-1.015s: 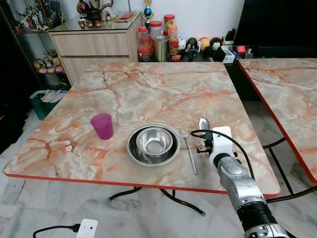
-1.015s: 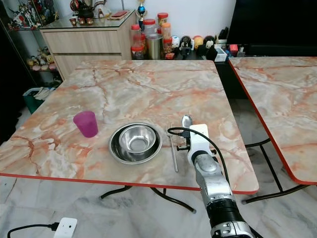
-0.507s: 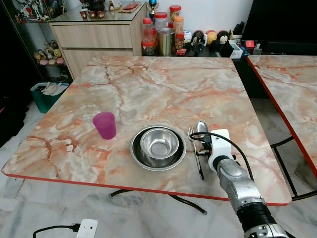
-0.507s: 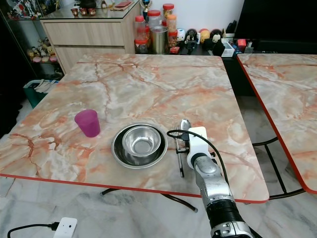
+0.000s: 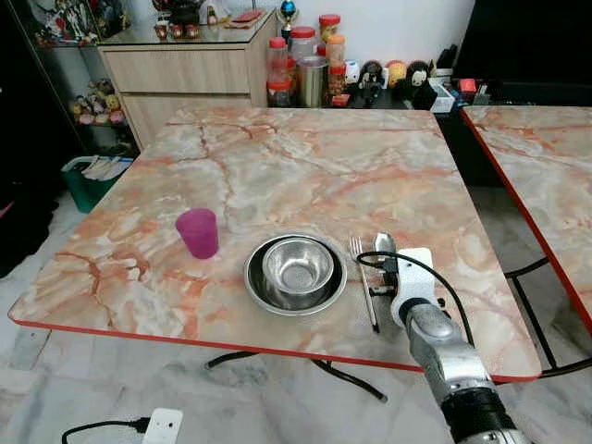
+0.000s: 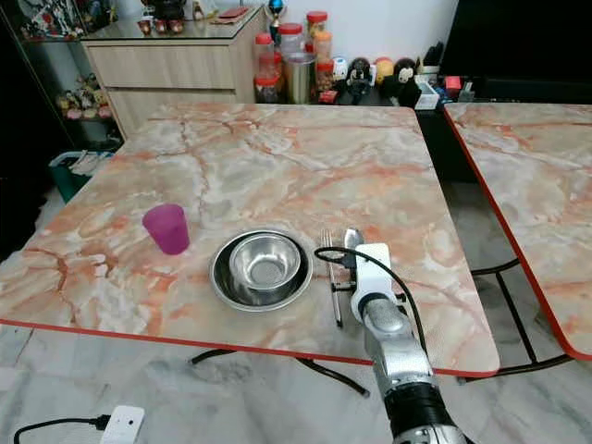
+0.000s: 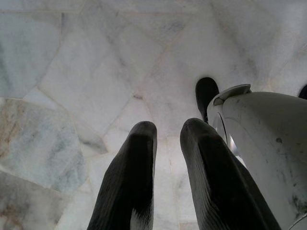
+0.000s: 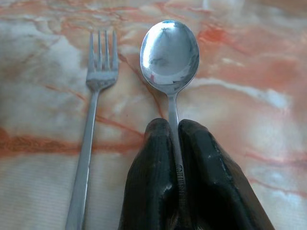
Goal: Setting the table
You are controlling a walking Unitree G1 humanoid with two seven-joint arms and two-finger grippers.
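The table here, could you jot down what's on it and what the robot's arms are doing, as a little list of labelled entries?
surface: marble-pattern table with a red edge
cup: purple cup, upright, left of the plate
plate: steel plate with a steel bowl sitting in it
fork: fork lying flat just right of the plate
spoon: spoon beside the fork, bowl end away from the robot
right gripper: right gripper shut on the spoon's handle, low over the table
left gripper: left gripper hanging over the tiled floor, fingers slightly parted
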